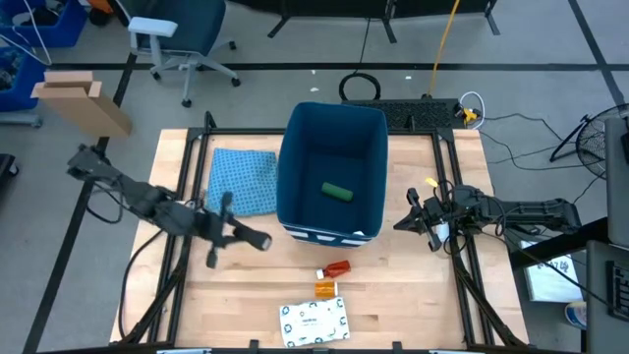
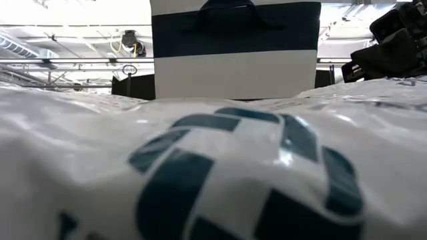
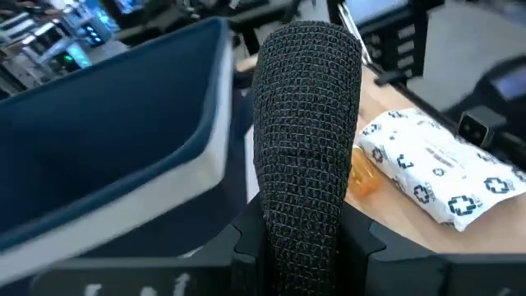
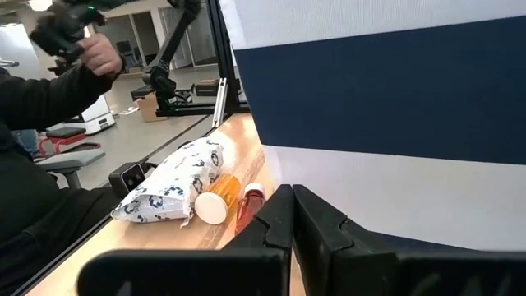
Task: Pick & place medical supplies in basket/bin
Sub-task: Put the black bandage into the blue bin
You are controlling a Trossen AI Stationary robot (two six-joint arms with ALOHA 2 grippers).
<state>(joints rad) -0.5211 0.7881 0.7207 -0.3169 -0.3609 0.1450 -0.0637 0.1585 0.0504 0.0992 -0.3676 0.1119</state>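
We are carrying a dark mesh-wrapped roll (image 3: 306, 140) clamped in our left claw (image 1: 257, 239) toward the deep dark-blue rectangular bin (image 1: 295, 157), where a green cylinder (image 1: 338, 192) is already lying, while our right claw (image 1: 405, 222) is waiting with fingers closed and empty, and the slim red tube (image 1: 337, 267), orange pill bottle (image 1: 325, 287) and flat white packet with green print (image 1: 314, 322) are still sitting on the wooden table (image 1: 413, 305).

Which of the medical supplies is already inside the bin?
The green cylinder, lying on the bin's floor; the red tube, orange bottle and white packet remain on the table.

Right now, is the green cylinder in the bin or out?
In. The green cylinder lies on its side on the floor of the bin, alone there.
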